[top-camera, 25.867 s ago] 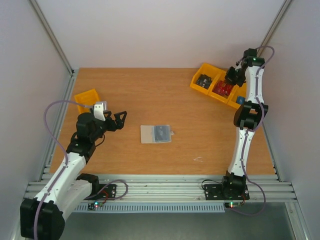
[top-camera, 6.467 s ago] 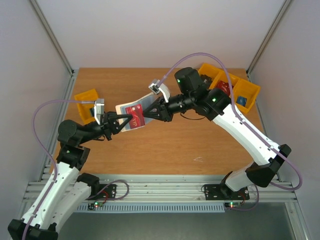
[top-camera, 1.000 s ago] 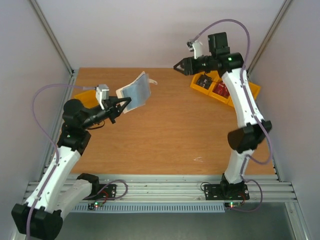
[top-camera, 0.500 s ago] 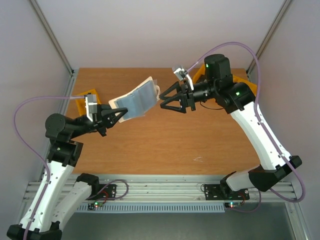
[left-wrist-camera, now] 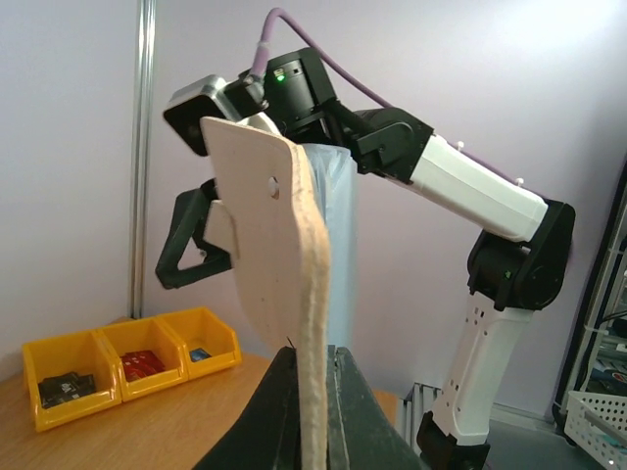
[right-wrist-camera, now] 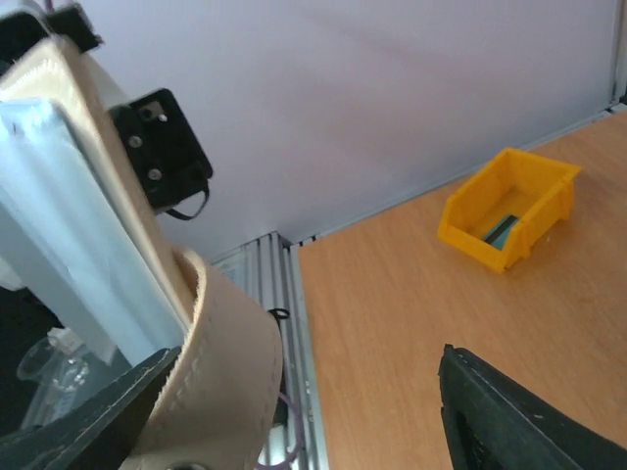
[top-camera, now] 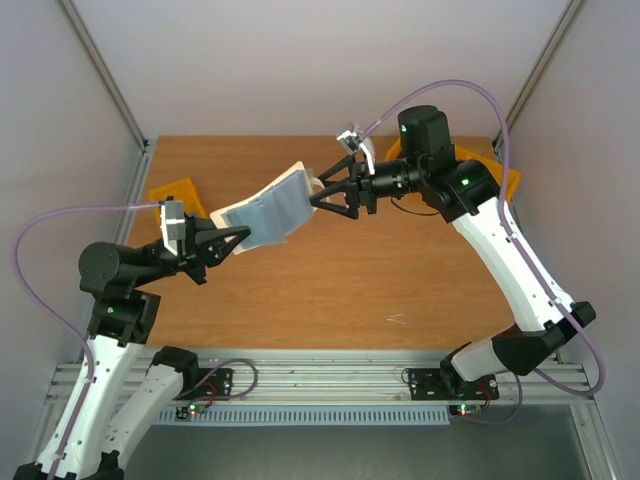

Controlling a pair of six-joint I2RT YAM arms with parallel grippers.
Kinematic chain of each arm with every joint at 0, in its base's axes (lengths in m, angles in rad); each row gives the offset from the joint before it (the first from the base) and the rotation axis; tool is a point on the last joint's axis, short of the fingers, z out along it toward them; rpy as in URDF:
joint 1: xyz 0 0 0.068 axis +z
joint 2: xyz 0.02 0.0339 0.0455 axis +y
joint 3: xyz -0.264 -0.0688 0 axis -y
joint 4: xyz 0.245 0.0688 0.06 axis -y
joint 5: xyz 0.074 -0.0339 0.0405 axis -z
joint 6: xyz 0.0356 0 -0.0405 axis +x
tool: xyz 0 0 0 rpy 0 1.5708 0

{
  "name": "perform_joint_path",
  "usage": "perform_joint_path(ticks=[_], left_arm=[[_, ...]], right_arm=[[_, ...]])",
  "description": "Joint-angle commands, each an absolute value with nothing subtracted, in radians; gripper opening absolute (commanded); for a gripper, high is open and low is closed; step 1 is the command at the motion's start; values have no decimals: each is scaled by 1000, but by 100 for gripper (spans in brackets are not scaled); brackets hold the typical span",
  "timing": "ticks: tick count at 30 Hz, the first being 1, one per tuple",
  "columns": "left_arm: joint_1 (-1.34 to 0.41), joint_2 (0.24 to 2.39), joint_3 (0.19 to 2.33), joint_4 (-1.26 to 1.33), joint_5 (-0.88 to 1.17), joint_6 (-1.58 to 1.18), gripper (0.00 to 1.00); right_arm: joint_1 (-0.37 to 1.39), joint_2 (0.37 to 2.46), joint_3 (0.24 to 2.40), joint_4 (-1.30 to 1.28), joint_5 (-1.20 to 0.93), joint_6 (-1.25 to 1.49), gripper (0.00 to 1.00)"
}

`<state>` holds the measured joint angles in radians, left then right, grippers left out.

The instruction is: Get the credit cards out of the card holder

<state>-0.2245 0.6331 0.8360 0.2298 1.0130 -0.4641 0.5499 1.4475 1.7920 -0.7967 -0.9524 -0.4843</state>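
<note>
My left gripper point(top-camera: 232, 236) is shut on the near edge of the card holder point(top-camera: 268, 208) and holds it up in the air over the left half of the table. In the left wrist view the card holder point(left-wrist-camera: 284, 255) stands upright, beige outside toward the camera, clamped in my left gripper point(left-wrist-camera: 315, 392). My right gripper point(top-camera: 325, 195) is open at the holder's far end. In the right wrist view the card holder's beige flap point(right-wrist-camera: 211, 377) sits between the spread fingers point(right-wrist-camera: 519, 416), beside its pale blue inside point(right-wrist-camera: 83, 245). Credit cards lie in the yellow bins.
A yellow bin point(top-camera: 172, 188) sits at the table's left edge, seen too as the bin point(right-wrist-camera: 505, 211) in the right wrist view. Three yellow bins point(left-wrist-camera: 127, 357) stand at the back right. The wooden table point(top-camera: 400, 270) lies below both arms; aluminium rails point(top-camera: 330, 375) line its near edge.
My right arm swung from the back-right bins up to the holder's far end, its jaws spreading wider. My left arm rose, now gripping the holder.
</note>
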Motion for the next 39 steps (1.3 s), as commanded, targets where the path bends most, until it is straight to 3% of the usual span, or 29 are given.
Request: perform_joint_path(ticks=[1,17,23,29,39], left_arm=[[-226,611,863,284,1023,-475,0],[-210,582,829,279,993,-481,0],[-206,574,788,246,929,-474,0],[-202,572,747,180,807,-445,0],[-202,570,738,195,825,-458,0]], right_arm=[[565,1477,1815,-802,-960,-502,72],[730,1531,1896,-800,-1062,-541,64],[773,1529,1937,-856,-1049,-564,48],[773,1496,1945,-944,-1044,-608,48],[773,1500,1934,-935,-771,-539,28]])
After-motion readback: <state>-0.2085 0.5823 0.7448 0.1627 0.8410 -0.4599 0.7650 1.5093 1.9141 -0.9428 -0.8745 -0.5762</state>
